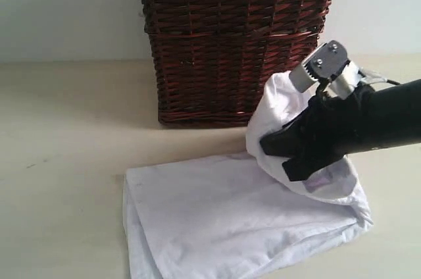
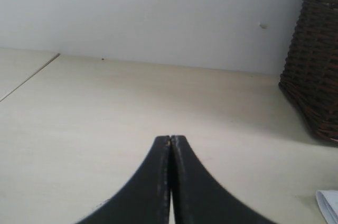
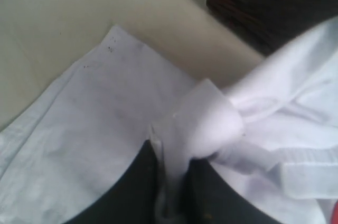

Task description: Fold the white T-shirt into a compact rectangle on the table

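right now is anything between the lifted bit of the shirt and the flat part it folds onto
Nothing visible. The right gripper pinches a raised bunch of the white T-shirt; the flat cloth below lies bare, and the basket stands behind it.

- The exterior view looks from the table's near side, a little above its surface, towards the far wall (image 1: 66, 9). It takes in the wicker basket (image 1: 237, 42) far centre, the white T-shirt (image 1: 217, 220) nearer, and the right arm (image 1: 381, 118) entering from the right.
- The left wrist view sits well above the bare table (image 2: 105, 129). It looks level past the left gripper (image 2: 170, 139) to the wall.
- The right wrist view is very close and looks steeply down past the right gripper (image 3: 171, 176) onto bunched shirt cloth.
- All three views share the table, the basket and the shirt. The left wrist view catches only the basket's side and one shirt corner.
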Available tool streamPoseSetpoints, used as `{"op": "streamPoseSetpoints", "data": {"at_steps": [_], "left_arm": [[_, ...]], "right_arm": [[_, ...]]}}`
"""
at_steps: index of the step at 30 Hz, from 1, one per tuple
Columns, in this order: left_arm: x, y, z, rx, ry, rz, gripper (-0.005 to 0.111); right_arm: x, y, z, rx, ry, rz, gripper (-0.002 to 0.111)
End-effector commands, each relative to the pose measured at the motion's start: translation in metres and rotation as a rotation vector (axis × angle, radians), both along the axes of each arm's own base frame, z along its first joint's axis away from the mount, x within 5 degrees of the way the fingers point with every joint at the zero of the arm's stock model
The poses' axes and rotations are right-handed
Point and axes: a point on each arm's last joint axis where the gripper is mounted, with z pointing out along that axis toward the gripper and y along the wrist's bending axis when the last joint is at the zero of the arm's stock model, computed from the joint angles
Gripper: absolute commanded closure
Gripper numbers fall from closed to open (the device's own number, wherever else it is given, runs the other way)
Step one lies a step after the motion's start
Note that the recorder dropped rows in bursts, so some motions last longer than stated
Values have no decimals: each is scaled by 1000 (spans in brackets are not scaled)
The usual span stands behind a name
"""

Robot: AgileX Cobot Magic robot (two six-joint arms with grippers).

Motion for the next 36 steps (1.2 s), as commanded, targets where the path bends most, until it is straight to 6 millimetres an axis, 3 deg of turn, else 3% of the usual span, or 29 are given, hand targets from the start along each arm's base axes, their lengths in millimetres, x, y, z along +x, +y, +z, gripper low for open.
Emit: {"op": "streamPoseSetpoints", "data": {"at_steps": [1, 12, 17, 22, 28, 36], "left_arm": [[0, 0, 0, -1, -4, 0, 107], [0, 0, 0, -1, -4, 0, 107], [0, 0, 0, -1, -4, 0, 107], [0, 0, 0, -1, -4, 0, 107], [0, 0, 0, -1, -4, 0, 107], [0, 0, 0, -1, -4, 0, 107]], "right_arm": [[10, 17, -10, 21, 16, 9, 108], [24, 84, -16, 112, -7, 124, 108], [18, 108, -26, 106, 15, 193, 108], [-1, 130, -32, 133, 61, 293, 108], [-22, 149, -36, 156, 99, 395, 108], [-30, 157, -61, 113, 162, 424, 106]]}}
